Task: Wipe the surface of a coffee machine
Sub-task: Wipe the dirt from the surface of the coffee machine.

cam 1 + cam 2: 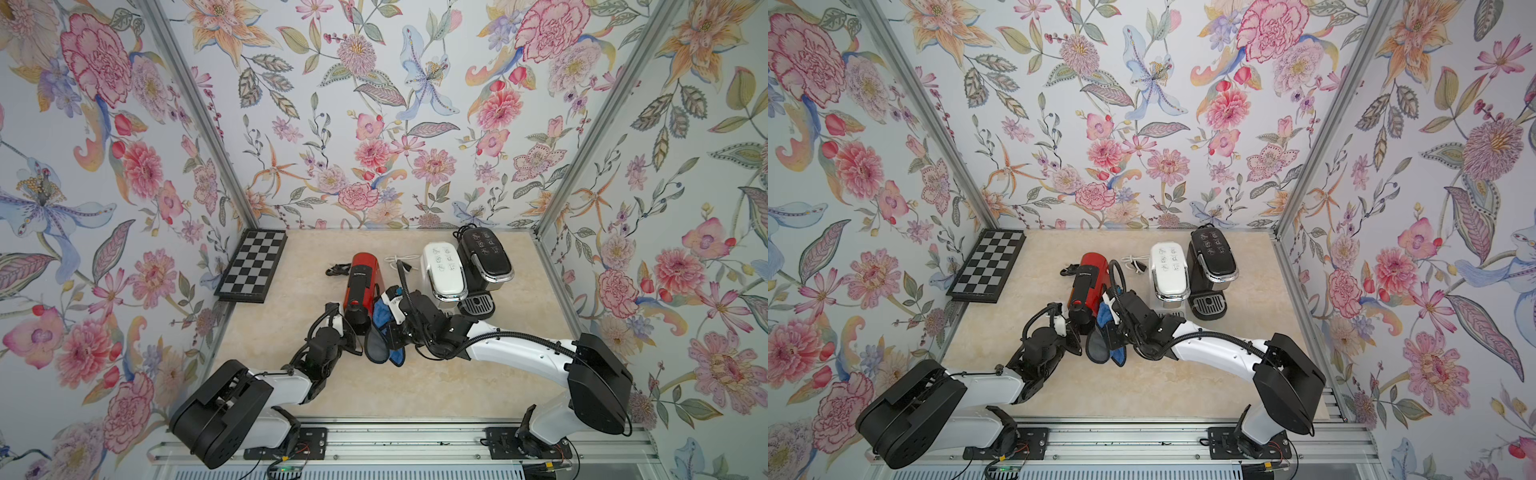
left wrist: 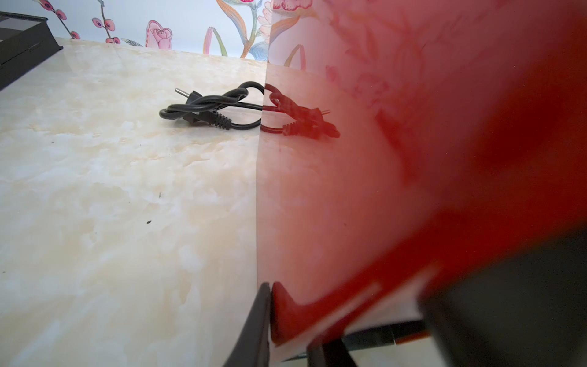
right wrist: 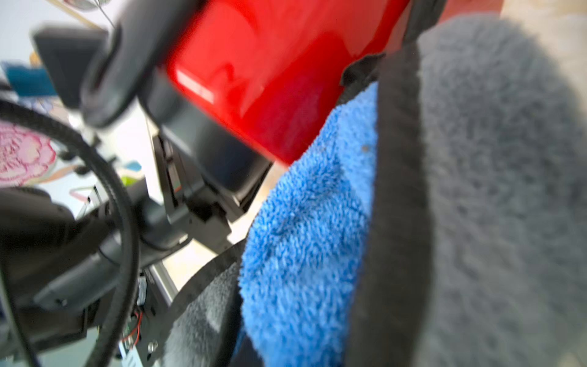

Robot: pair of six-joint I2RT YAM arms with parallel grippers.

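Though half screened by the arms, found the red coffee machine [image 1: 359,286] [image 1: 1086,286] plainly enough in both top views: near the middle of the beige, marble-patterned table [image 1: 291,374], between the two grippers. Noted a long, rounded shell of glossy red plastic with a matt black front end.

Saw the right gripper [image 1: 391,315] just beside the machine's right flank, clenched on a cloth [image 1: 384,334] [image 3: 305,238] and half buried in its folds. Made out, in the right wrist view, looped blue terry on one face, soft grey fleece on the other and a dark stitched border, with the blue pile lying against the red shell.

Placed the left gripper [image 1: 338,318] at the opposite flank, by the black front end. In the left wrist view, saw one flat black finger [image 2: 259,324] laid against the mirror-smooth red side, its reflection right beside it. Could not tell whether those jaws were parted or closed.

On either side of the machine's rear half, spotted a looped black power cord [image 2: 209,111] with a moulded plug on the bare table, and a thin white cable [image 1: 401,261]. Further right, found a white coffee machine [image 1: 442,270] and a black coffee machine [image 1: 486,257] side by side, both oblong, round-cornered and chrome-trimmed. By the left wall, noted a flat chessboard [image 1: 253,266] of grey and black squares.
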